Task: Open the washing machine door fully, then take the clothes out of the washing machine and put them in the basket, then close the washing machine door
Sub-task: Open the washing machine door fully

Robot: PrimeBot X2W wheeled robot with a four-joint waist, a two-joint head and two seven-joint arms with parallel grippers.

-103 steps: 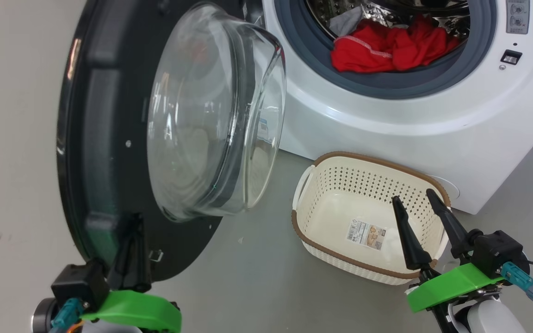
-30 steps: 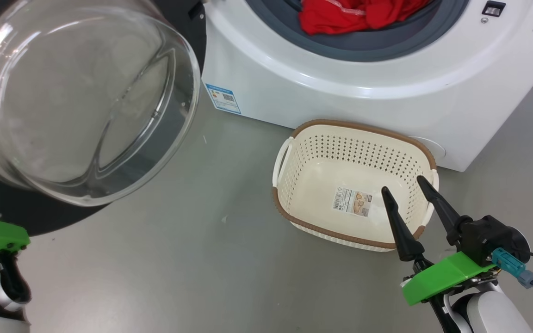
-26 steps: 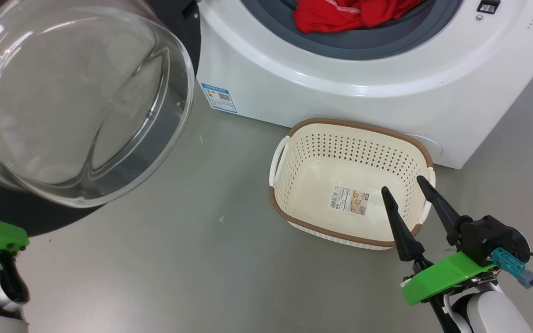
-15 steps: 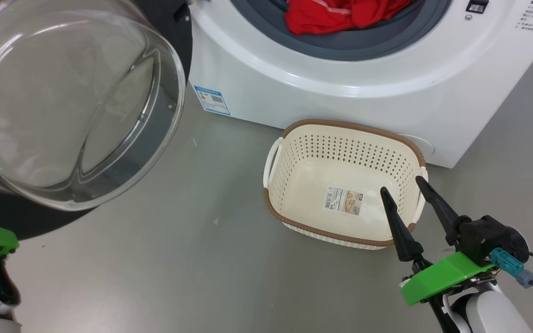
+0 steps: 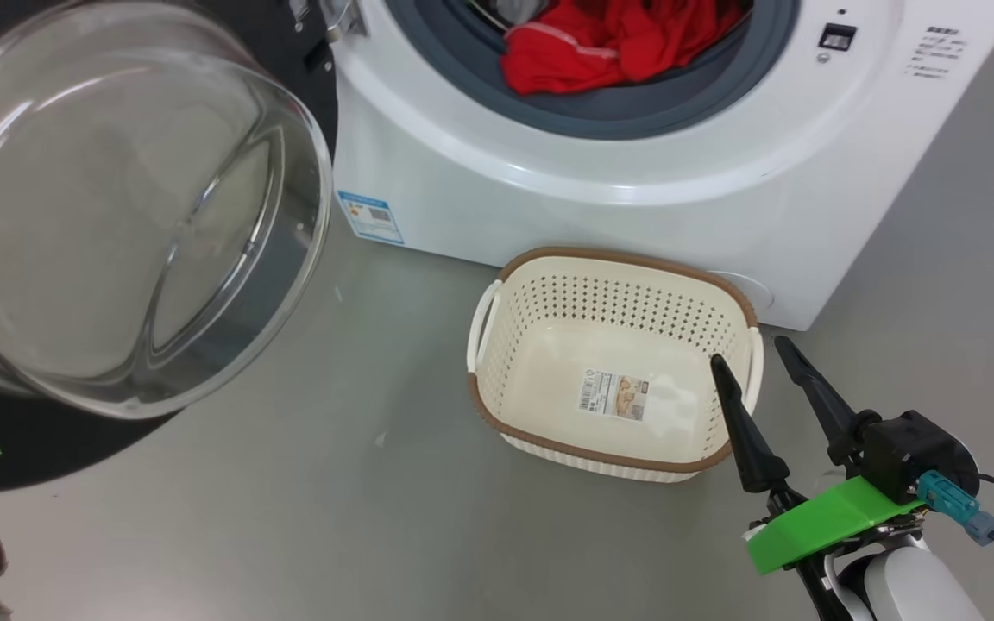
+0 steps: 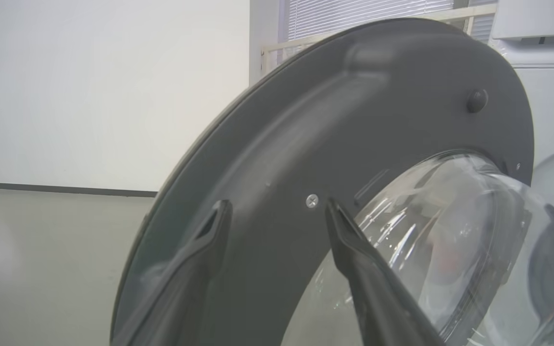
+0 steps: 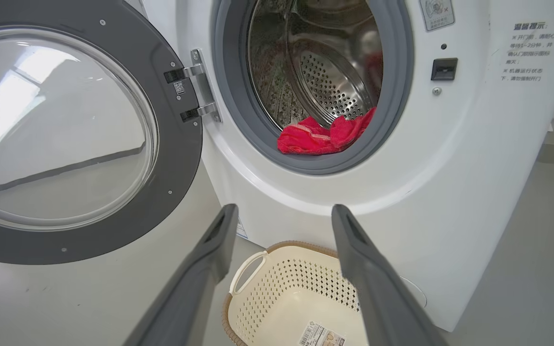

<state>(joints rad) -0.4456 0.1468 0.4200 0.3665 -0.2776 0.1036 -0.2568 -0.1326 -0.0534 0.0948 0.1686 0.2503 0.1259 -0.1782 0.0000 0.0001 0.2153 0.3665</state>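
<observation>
Your left gripper (image 6: 277,206) is released, its two long dark fingers standing apart and pointing at the dark inner face of the large round washing machine door (image 6: 354,120), near that door's edge; you cannot tell whether either finger touches it. The door's bulging clear glass bowl (image 5: 117,216) swells out just to the right of those fingers. Your right gripper (image 5: 748,352) is also slack, fingers spread with nothing between them. One tip shows over the near right corner of the small cream-white perforated plastic basket (image 5: 618,256) with the brown woven-look rim, the other just outside that rim, above the grey floor (image 5: 307,517). The basket stands just ahead of and below this gripper, a label sticker (image 5: 615,394) on its bottom. Its far side is close against the front of the big white boxy washing machine (image 5: 549,207). Left of the basket, a small blue label sticker (image 5: 369,216) sits low on the machine's front. Further ahead of the right gripper and higher up, the bright red clothes (image 5: 600,52) lie heaped on the lower lip of the grey rubber ring (image 5: 635,112). A small whitish-grey cloth (image 5: 514,10) lies at their left edge. Behind them curves the perforated steel drum (image 7: 325,81), and the door is swung wide to the left on its hinge (image 7: 197,91).
</observation>
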